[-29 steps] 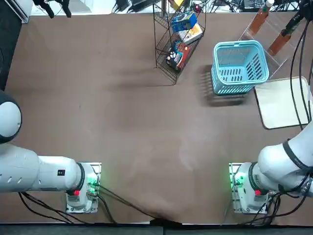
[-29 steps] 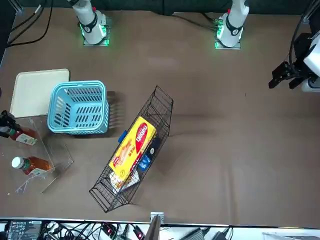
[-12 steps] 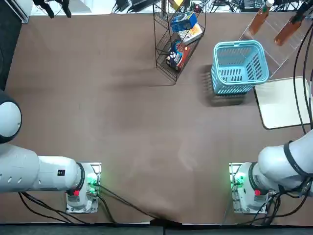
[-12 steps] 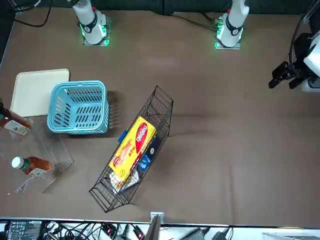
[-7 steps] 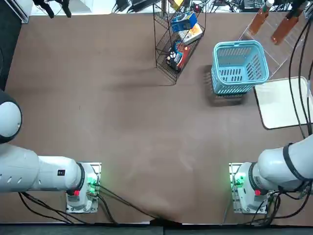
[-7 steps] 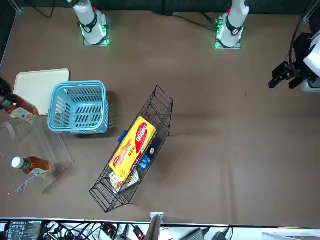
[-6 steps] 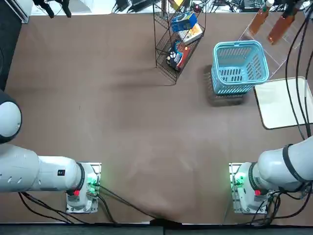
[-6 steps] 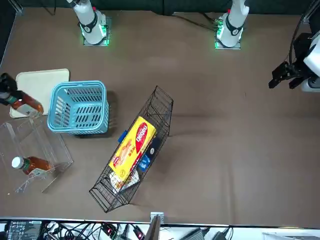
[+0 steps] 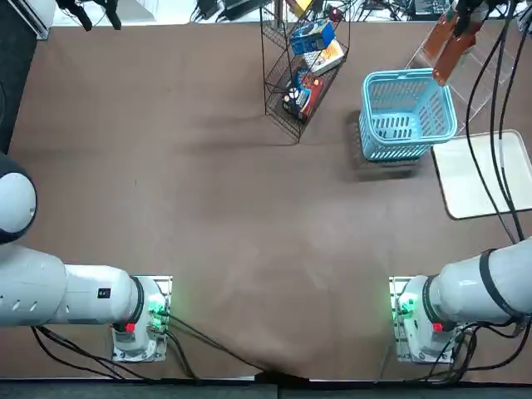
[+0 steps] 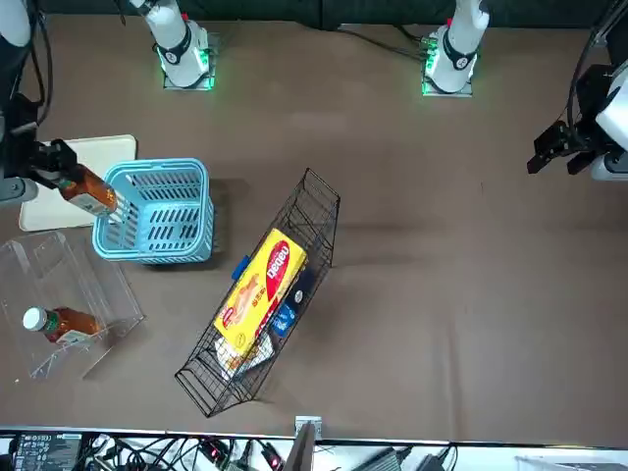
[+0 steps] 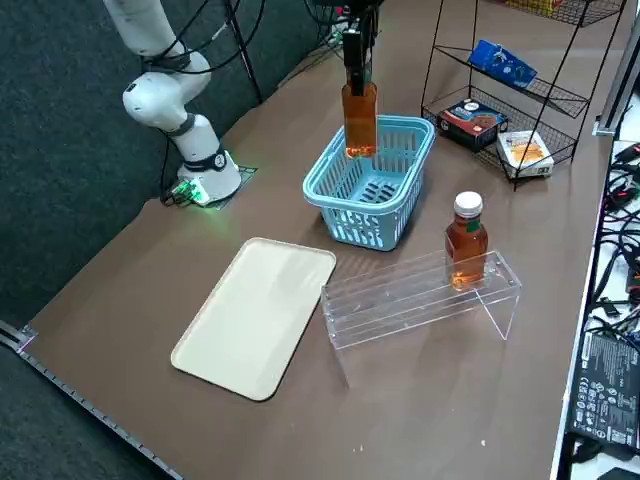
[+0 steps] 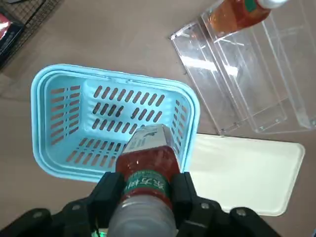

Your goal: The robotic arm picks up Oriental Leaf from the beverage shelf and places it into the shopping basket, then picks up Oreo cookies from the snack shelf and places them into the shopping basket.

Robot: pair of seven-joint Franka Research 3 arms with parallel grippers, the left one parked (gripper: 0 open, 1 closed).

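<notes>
Brown tabletop (image 9: 216, 208); R gripper (image 12: 148, 210) clamped on tea btl (image 12: 150, 165) nr basket (image 12: 113, 133); btl hides pt of basket slots. 2nd btl (image 12: 242, 15) cut off in wrist cam.

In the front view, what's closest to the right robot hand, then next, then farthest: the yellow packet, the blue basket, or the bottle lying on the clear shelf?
From the right gripper:
1. Blue basket, right beside it.
2. Bottle on the clear shelf, below it in the picture.
3. Yellow packet, over on the black wire rack.
</notes>
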